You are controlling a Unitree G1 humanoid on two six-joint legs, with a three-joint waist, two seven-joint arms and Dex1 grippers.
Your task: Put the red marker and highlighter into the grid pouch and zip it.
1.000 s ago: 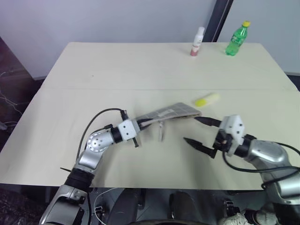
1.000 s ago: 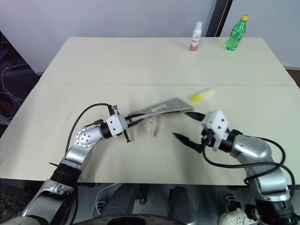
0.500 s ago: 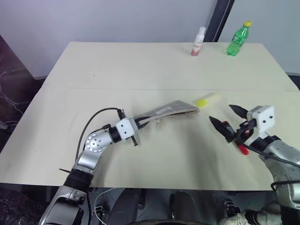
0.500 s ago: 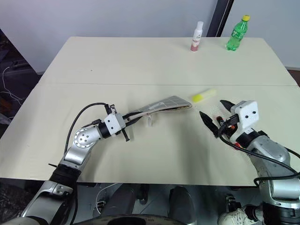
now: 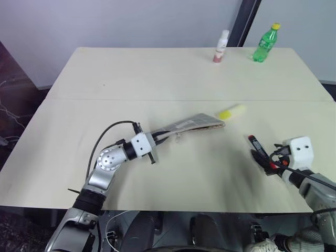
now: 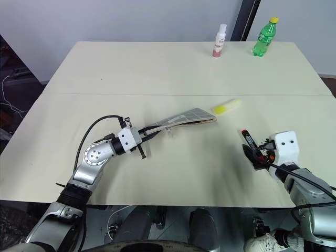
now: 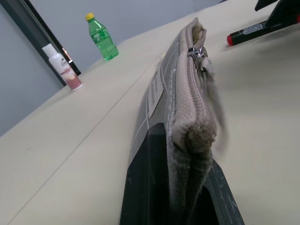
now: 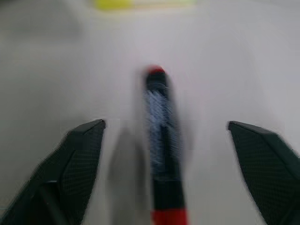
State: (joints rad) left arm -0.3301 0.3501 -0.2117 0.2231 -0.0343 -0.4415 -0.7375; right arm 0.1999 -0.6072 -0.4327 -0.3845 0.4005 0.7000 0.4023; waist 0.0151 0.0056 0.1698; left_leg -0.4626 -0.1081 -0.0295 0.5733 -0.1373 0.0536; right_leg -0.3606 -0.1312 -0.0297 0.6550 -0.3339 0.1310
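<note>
The grid pouch (image 5: 192, 124) hangs tilted just above the table's middle, held at its near end by my left gripper (image 5: 154, 142), which is shut on it. Its zipper edge (image 7: 193, 79) faces toward me. The red marker (image 6: 249, 139) lies on the table to the right, with red ends and a black middle. My right gripper (image 8: 166, 123) is open and low over the marker, one finger (image 8: 79, 157) on each side. I cannot tell whether they touch it. The highlighter (image 5: 231, 112), pale yellow, lies just beyond the pouch's far end.
At the table's far edge stand a green bottle with a yellow cap (image 5: 264, 42) and a small white and pink bottle (image 5: 221, 46). A seam (image 5: 105, 99) crosses the tabletop. The front edge runs close below both arms.
My right gripper has swung away from the pouch's far end, to the right and down, and now straddles the red marker. The left gripper and the pouch have stayed put.
</note>
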